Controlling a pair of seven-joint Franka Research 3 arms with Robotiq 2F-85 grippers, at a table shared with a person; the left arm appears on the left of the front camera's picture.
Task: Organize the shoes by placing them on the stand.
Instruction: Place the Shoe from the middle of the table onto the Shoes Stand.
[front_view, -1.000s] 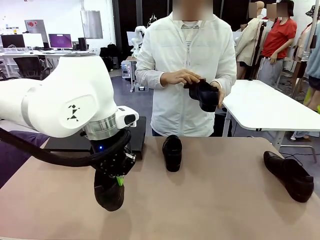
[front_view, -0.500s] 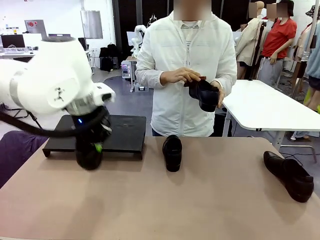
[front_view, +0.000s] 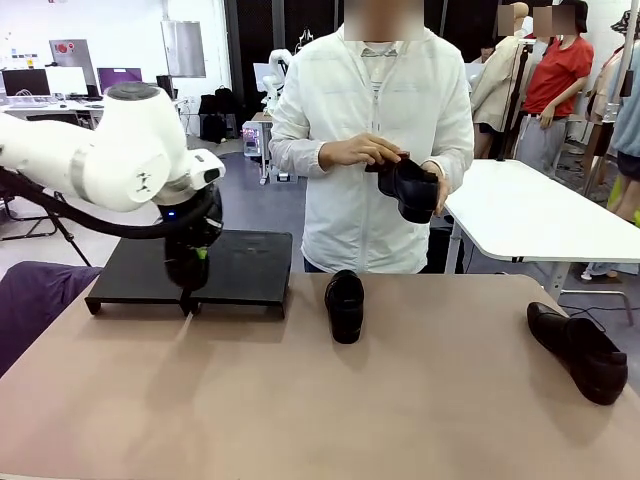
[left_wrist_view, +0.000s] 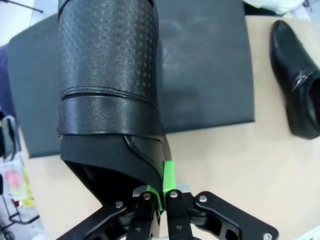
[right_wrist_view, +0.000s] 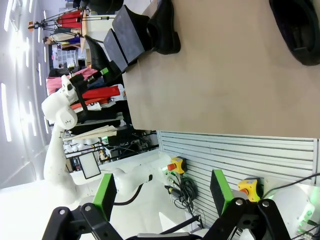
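My left gripper (front_view: 198, 256) is shut on the heel rim of a black leather shoe (front_view: 185, 270), which hangs toe-down just above the left section of the low black stand (front_view: 245, 268). In the left wrist view the gripper (left_wrist_view: 160, 197) pinches the shoe's (left_wrist_view: 107, 90) back edge between its green pads, with the stand (left_wrist_view: 210, 75) beneath. A second shoe (front_view: 345, 305) lies mid-table. A third shoe (front_view: 580, 350) sits at the right edge. The person holds a fourth shoe (front_view: 410, 188) in both hands. My right gripper (right_wrist_view: 162, 195) is open with nothing between its fingers.
The person stands at the far side of the tan table (front_view: 420, 410), behind the middle shoe. From the right wrist, the table edge, the right-hand shoe (right_wrist_view: 300, 30) and the far stand (right_wrist_view: 127, 30) show. A white table (front_view: 530, 215) stands behind on the right.
My left arm has carried the shoe from low over the table's front left, back and up to over the stand. The person's hands and the other shoes have stayed put.
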